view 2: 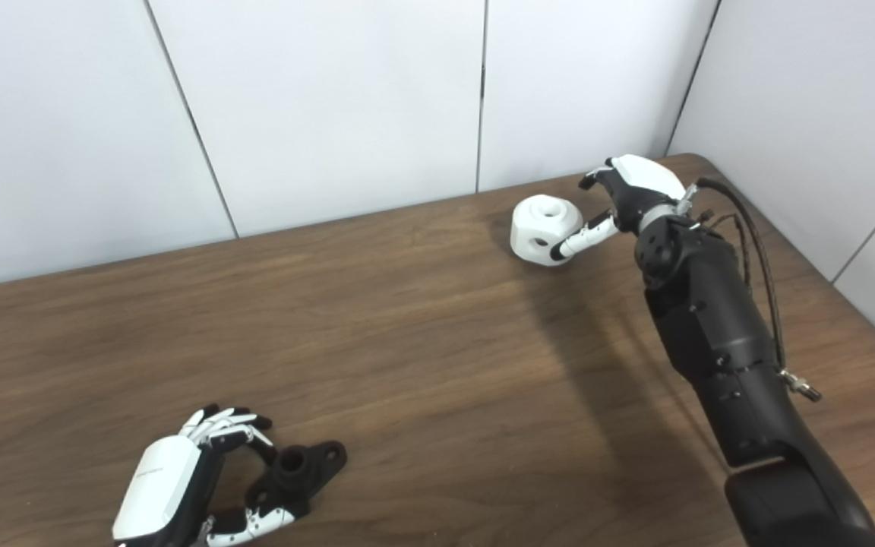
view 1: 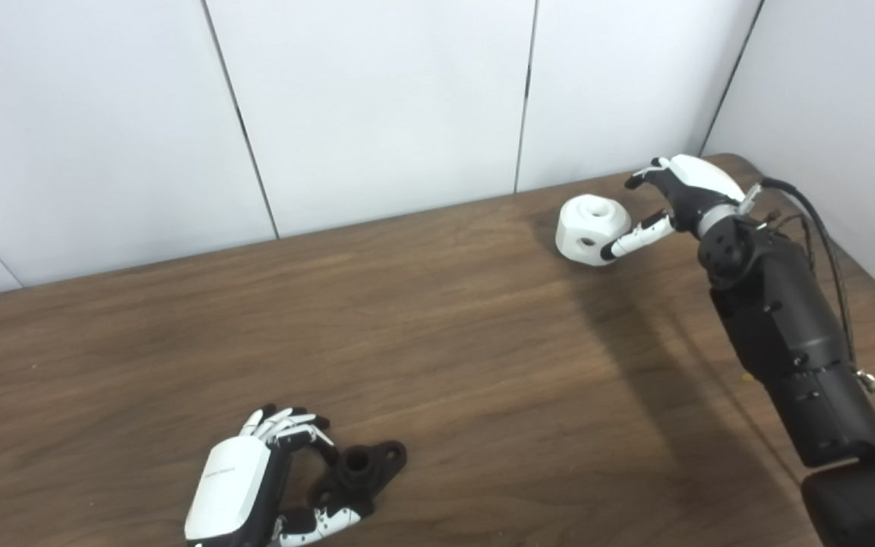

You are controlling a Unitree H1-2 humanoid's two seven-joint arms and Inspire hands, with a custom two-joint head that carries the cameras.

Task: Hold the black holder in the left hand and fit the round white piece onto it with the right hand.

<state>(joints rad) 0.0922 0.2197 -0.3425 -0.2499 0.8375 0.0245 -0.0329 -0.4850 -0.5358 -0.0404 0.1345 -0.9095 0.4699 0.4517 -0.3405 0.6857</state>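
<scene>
— Right robot hand [view 1: 677, 199] first: where is it?

— Far out near the back right corner of the counter [view 1: 437, 327], at the end of a long black forearm that stretches up from the lower right edge. It sits beside the round white piece [view 1: 592, 229], palm turned toward it, with the thumb lying along the piece's near side and the fingers [view 1: 639, 178] still open, clear of it. The piece rests on the wood; the grip has not yet closed on it.

— And the left robot hand [view 2: 172, 479]?

— Low at the front left, back of the hand up, fingers curled over the black holder [view 2: 297, 472] and thumb coming in from below. It looks closed around the holder's near end, which lies flat on the counter with its tube opening facing up.

— How much room is there?

— Plenty between them: the two parts lie well apart, with a wide stretch of bare brown wood across the middle. The white piece sits close to the back edge, where the counter meets the pale panelled wall [view 1: 377, 106]. The holder is near the front edge.
</scene>
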